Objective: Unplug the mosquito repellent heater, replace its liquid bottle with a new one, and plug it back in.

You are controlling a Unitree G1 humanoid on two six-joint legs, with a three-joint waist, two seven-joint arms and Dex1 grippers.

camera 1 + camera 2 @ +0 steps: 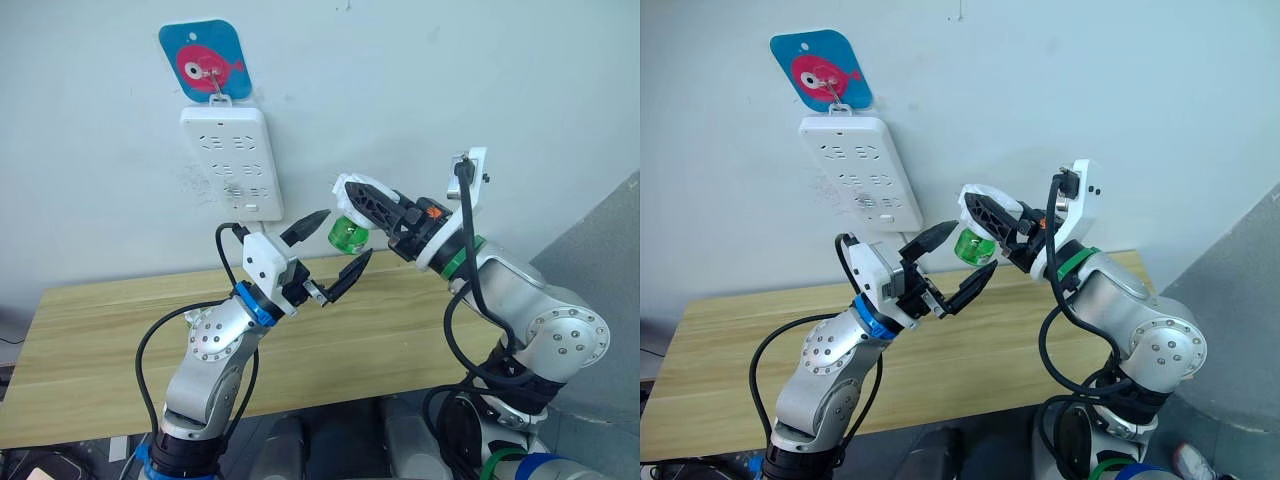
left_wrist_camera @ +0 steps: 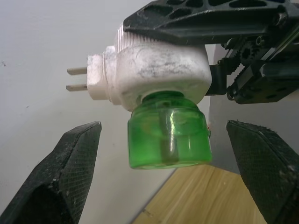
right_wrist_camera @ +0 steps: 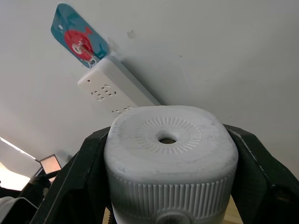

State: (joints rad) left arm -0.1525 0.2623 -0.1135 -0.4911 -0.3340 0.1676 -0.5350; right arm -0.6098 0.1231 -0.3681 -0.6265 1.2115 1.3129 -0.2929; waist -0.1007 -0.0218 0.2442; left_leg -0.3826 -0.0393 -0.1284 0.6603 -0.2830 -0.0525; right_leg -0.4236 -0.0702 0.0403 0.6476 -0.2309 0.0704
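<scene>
Left gripper [image 1: 330, 245] had its jaws wide apart either side of the green liquid bottle [image 2: 169, 130], not touching; right gripper [image 3: 163, 186] was clamped on the mosquito repellent heater [image 2: 159, 65], unplugged, up above the desk [image 1: 120, 340]; I'd close squarely on the bottle, then twist; both forearms angled up toward the power strip [image 1: 232, 160].

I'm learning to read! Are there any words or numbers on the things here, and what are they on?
No words or numbers can be read here.
Blue hanger plaque: a pink fish picture, no words.
Power strip: no readable print.
Mosquito repellent heater: plain white, no label.
Green liquid bottle: no label visible.
</scene>
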